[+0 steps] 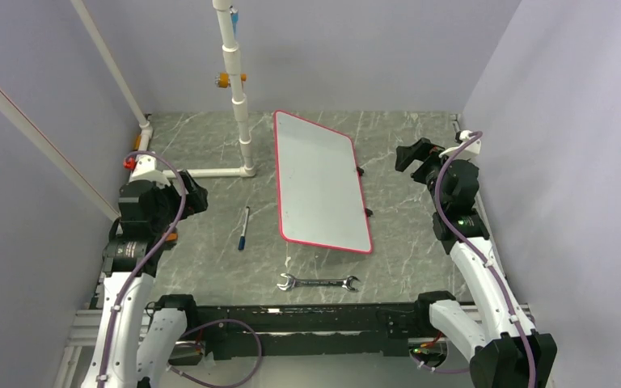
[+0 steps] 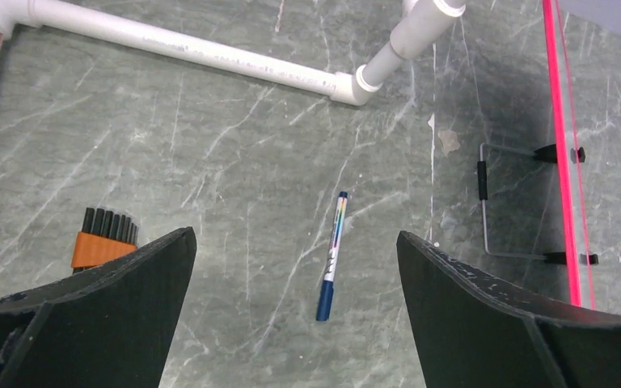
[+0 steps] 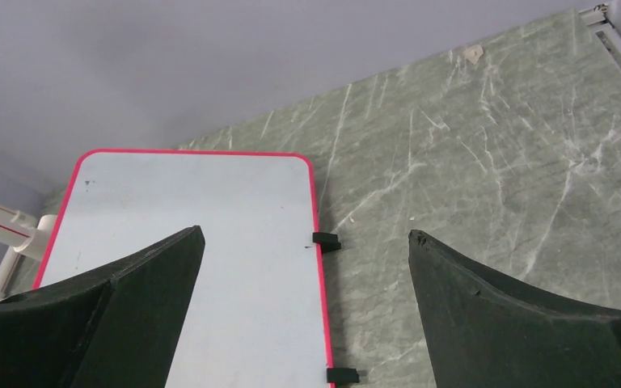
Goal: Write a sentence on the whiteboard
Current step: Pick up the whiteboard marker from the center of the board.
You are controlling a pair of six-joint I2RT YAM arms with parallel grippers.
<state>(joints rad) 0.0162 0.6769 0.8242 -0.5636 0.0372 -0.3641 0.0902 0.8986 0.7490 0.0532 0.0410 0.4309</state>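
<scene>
Grey-green stone-look table (image 1: 210, 267) fills the floor of the booth. On it, in the middle and a bit to the right, sits the whiteboard (image 1: 319, 182), big and flat, with a thin red-pink rim. Its long sides run away from the arms, and its face is plain white. Small black feet stick out on its right side. A white pipe stand (image 1: 238, 105) rises just left of the board's far end. The left gripper (image 2: 295, 238) hangs over the left part of the table with its jaws wide apart, holding nothing. The right gripper (image 3: 306, 234) is up near the right wall, to the right of the board's far end, jaws wide apart too, holding nothing. A silver wrench (image 1: 318, 283) lies near the board's near end, not touching it. A blue pen (image 1: 243, 228) lies left of the board, apart from it, down below the left gripper
</scene>
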